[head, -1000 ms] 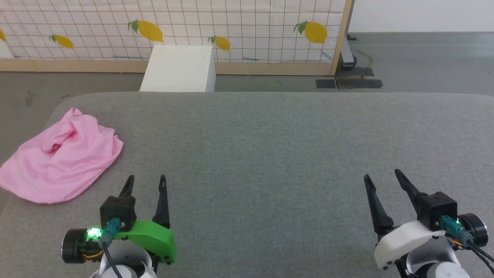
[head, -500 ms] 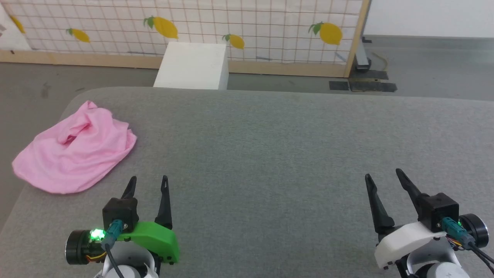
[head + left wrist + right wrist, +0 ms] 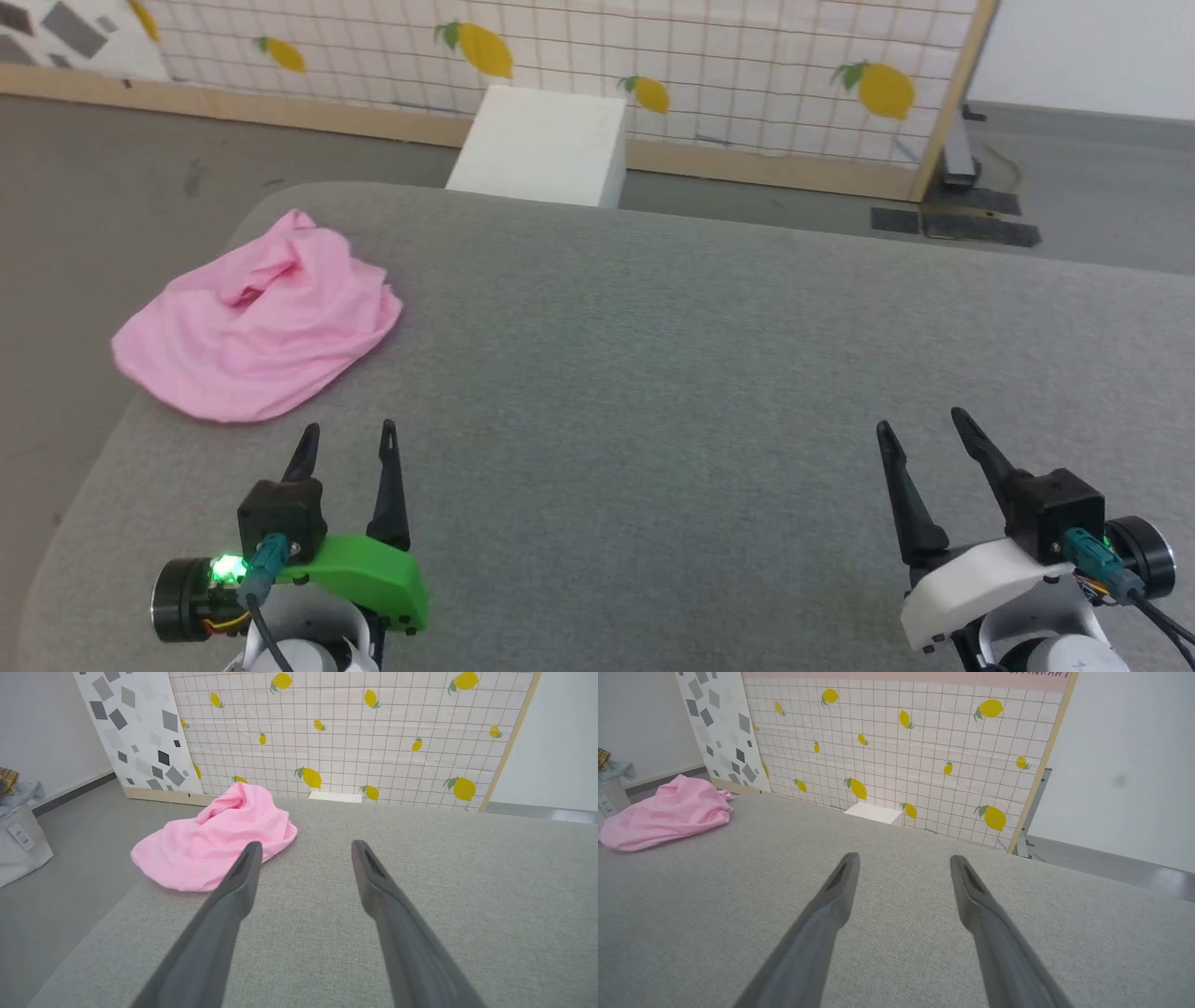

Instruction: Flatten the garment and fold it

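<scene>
Garment (image 3: 257, 331): crumpled pink heap at the far-left corner of the grey padded table (image 3: 653, 373), not flattened, not folded. Its left side lies right along the table's rounded edge, and one bunched fold stands up at the far end. Can't pick out waistband, tag or leg hems (fabric too bunched to tell)

Left gripper (image 3: 350, 427): green wrist shell, fingers spread apart, nothing between them, over the near-left part of the table. The garment lies ahead of it and to its left, not touching. In the left wrist view the left finger's tip overlaps the garment's near edge, but the head view shows bare table between them

Right gripper (image 3: 920, 420): white wrist shell, fingers spread about as wide as the left's, empty, over the near-right part of the table, well apart from the garment. In the right wrist view the garment is at the far left

Behind the table: white box (image 3: 541, 145) on the floor against a lemon-print grid screen (image 3: 747, 75). A panel with grey geometric shapes (image 3: 135, 732) stands at the screen's left. A pale bag (image 3: 18, 844) is on the floor off the table's left side
</scene>
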